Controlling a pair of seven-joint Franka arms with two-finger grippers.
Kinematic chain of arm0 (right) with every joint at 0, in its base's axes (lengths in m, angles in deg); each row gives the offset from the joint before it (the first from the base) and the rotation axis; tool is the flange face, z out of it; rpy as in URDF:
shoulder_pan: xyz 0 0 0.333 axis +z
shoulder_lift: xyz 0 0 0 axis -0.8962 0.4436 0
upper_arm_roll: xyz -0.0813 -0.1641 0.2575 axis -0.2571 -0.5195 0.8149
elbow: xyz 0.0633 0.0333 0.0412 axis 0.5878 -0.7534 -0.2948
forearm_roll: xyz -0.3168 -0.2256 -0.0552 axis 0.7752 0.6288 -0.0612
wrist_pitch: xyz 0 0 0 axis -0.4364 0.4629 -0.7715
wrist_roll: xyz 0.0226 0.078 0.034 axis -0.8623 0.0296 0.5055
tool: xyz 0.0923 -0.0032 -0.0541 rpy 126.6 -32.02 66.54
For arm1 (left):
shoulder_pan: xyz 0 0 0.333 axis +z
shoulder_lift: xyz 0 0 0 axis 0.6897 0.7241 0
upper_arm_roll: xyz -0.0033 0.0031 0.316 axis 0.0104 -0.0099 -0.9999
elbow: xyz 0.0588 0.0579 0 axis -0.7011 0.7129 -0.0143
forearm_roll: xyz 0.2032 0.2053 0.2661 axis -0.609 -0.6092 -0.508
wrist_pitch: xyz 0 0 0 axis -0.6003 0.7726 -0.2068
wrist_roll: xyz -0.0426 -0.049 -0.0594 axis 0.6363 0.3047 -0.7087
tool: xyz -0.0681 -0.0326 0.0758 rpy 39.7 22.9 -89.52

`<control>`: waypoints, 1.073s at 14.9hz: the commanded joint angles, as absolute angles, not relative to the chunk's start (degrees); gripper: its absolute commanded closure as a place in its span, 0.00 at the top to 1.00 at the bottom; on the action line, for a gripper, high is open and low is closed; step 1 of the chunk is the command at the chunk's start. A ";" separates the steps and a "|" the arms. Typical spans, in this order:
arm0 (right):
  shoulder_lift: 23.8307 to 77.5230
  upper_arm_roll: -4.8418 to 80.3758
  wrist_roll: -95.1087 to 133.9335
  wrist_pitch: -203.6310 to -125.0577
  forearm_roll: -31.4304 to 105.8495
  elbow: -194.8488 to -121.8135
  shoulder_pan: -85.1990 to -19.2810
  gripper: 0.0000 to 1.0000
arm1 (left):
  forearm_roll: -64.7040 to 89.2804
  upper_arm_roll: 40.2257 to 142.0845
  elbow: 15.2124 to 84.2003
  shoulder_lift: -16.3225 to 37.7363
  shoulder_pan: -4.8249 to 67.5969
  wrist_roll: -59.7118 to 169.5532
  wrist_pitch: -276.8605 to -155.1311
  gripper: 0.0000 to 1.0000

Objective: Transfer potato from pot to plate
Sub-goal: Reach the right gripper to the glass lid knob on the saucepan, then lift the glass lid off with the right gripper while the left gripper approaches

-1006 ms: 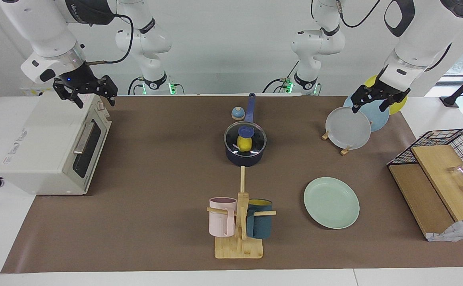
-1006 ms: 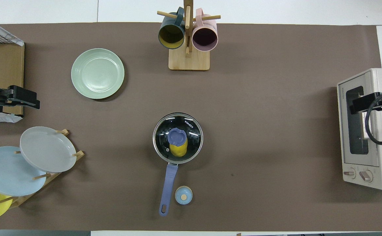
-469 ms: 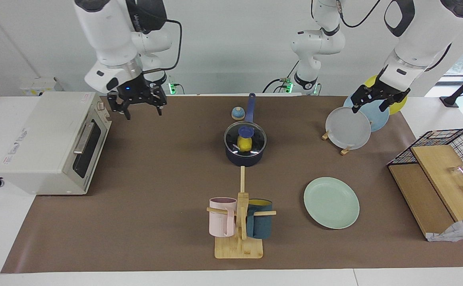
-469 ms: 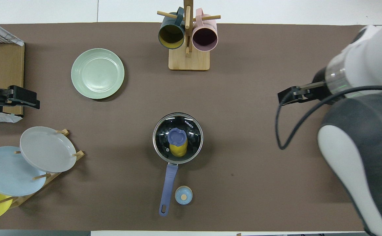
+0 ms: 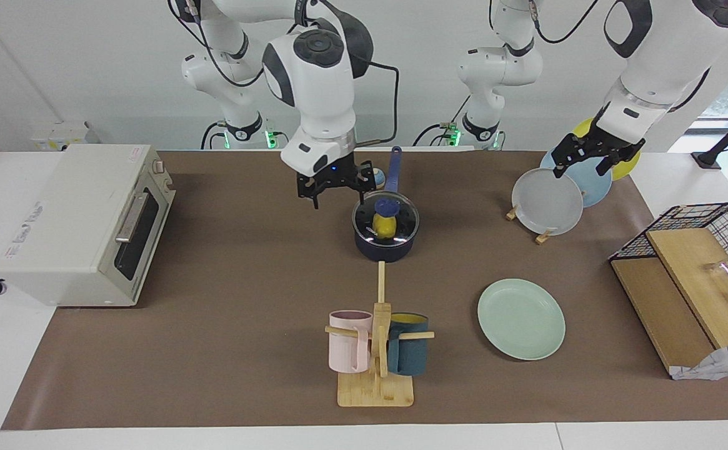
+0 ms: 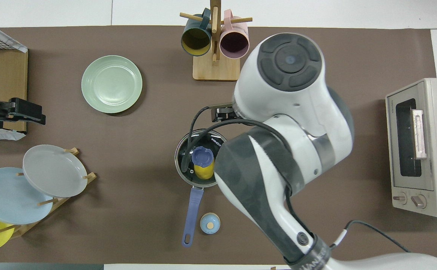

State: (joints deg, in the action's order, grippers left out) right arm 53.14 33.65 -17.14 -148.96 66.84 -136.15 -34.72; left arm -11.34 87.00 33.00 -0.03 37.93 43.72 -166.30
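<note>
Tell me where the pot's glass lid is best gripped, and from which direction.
Grip the blue knob at the middle of the glass lid, coming straight down from above. The lid sits flat on the pot, and its knob is the only raised part that two fingers could close around. The potato lies under the glass. The right gripper hangs open beside the pot, a likely candidate.

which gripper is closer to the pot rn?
Right. The right gripper hangs open just beside the pot, toward the right arm's end. The left gripper waits open near the plate rack, well off from the pot.
</note>
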 commanded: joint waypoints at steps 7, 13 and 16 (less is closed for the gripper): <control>53.19 33.64 -27.08 -163.54 70.61 -149.57 -24.82 1.00 | -12.15 87.25 33.94 -0.85 38.24 43.34 -166.56 1.00; 51.69 33.64 -25.94 -166.01 71.14 -153.88 -24.64 1.00 | -12.15 87.25 33.94 -0.93 38.24 43.34 -166.56 1.00; 50.63 33.64 -26.03 -167.77 71.14 -156.79 -24.47 1.00 | -12.15 87.25 33.94 -0.85 38.24 43.34 -166.56 1.00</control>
